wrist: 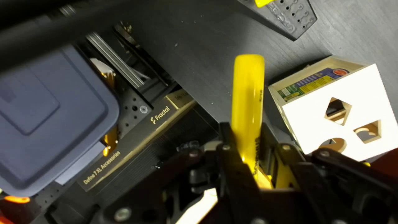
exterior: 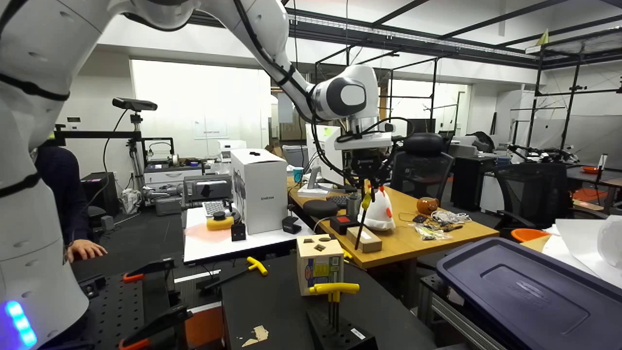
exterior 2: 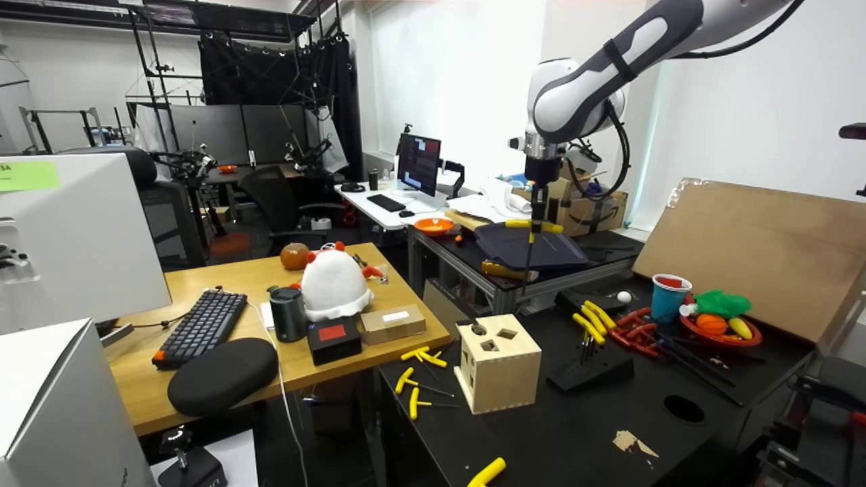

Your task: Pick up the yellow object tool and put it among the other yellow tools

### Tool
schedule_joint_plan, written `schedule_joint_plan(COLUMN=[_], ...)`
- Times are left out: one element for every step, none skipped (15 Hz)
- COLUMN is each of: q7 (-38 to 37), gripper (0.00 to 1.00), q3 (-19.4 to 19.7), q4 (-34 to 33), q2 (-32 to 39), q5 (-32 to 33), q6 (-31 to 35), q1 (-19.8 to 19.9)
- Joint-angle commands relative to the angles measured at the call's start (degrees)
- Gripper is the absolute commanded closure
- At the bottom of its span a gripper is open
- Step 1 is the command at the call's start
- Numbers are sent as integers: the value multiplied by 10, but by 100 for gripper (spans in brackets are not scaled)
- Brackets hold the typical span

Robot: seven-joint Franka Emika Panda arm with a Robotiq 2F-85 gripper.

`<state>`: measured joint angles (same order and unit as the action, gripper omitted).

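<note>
My gripper [exterior: 368, 187] is shut on a yellow T-handle tool [wrist: 247, 90], held in the air with its dark shaft pointing down. The gripper also shows in an exterior view [exterior 2: 538, 206], with the tool's handle [exterior 2: 551, 228] crosswise. Other yellow tools [exterior 2: 414, 389] lie on the black table beside the wooden box [exterior 2: 504, 368], mostly hidden behind it in an exterior view [exterior: 347, 255]. More yellow handles [exterior 2: 593, 322] stand upright in a black holder [exterior 2: 590, 373]. The holder's end shows in the wrist view [wrist: 289, 23], at the top edge. The held tool is apart from both groups.
A lone yellow tool [exterior: 257, 266] lies near the table's edge. Red-handled tools [exterior 2: 636, 331], a blue cup [exterior 2: 666, 301] and an orange bowl [exterior 2: 720, 336] stand beyond the holder. A dark blue lid [exterior: 529, 291] lies off the table's side. A wooden desk [exterior 2: 385, 270] adjoins.
</note>
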<state>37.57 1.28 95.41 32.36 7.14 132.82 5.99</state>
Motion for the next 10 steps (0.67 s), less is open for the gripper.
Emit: schedule_joint_plan(q7=[-77,-93,-116,-134,-153,-166,-182,-194,-206,-219], gripper=[94,94,94,94,94,94,94,94,94,94], q3=[21,24,30,34,39,42,46,48,51,54], q4=[48,51,56,60,63,67,69,72,78,81], q2=[-44,-47,-50,-52,-54,-55,-53,-54,-54,-54], q5=[41,49,63,72,83,93,102,110,114,120], q6=[10,9,10,10,9,8,6,7,9,10], q1=[-6,-6,-7,-7,-9,-10,-11,-11,-11,-11])
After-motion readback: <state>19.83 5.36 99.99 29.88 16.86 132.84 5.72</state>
